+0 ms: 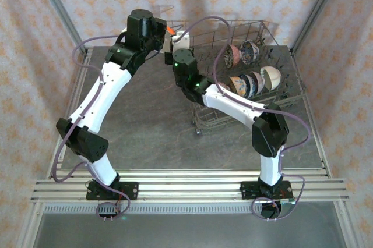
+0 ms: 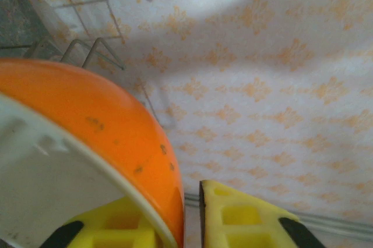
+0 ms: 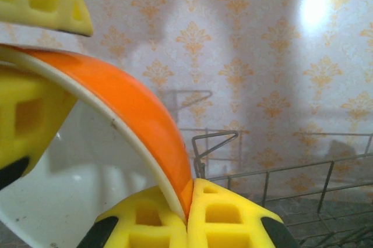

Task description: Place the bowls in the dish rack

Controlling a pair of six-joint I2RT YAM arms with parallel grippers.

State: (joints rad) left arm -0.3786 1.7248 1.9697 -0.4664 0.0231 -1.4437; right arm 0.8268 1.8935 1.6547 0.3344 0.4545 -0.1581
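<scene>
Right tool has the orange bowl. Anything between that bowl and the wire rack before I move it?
Yes: the left tool straddles the rim of the orange ceramic bowl, loose, with a gap showing, while the right tool pinches it. Otherwise nothing visible blocks the way to the silvery wire dish rack.

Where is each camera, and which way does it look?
Top: above and behind the robot, looking down on left arm, right arm and dish rack.
Left wrist: behind the left gripper, its yellow fingers showing, facing the patterned wall.
Right wrist: behind the right gripper, facing wall and rack wires.
Shared: both wrist views show the orange bowl.
</scene>
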